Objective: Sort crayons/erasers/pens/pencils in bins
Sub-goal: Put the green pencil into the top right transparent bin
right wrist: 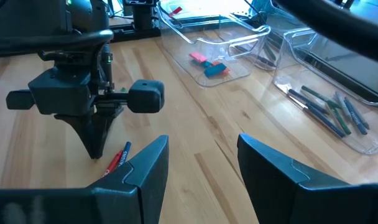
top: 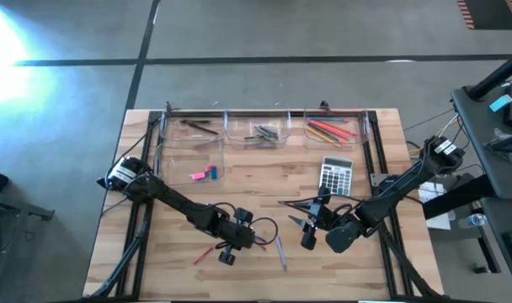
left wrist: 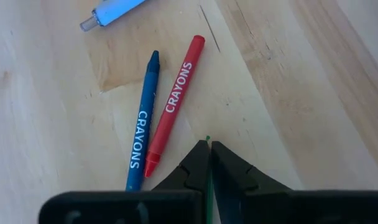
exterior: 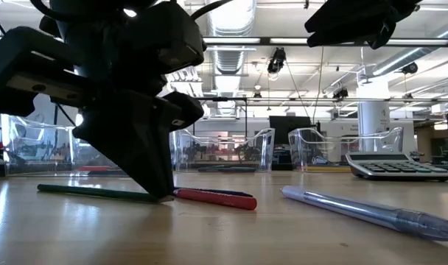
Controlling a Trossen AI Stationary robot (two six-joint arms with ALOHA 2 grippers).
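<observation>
Up at the table's far edge sit the clear bins, while near the front the left gripper stands fingertips-down, clamped on a thin green pencil beside two crayons, and the right gripper hovers nearby, fingers apart.

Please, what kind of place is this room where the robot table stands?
Probably a robotics lab or workshop in an industrial-style hall. The low view shows exposed ceiling ducts and a monitor behind the wooden table; the high view shows a bare concrete floor and a cabled equipment bench beside it.
</observation>
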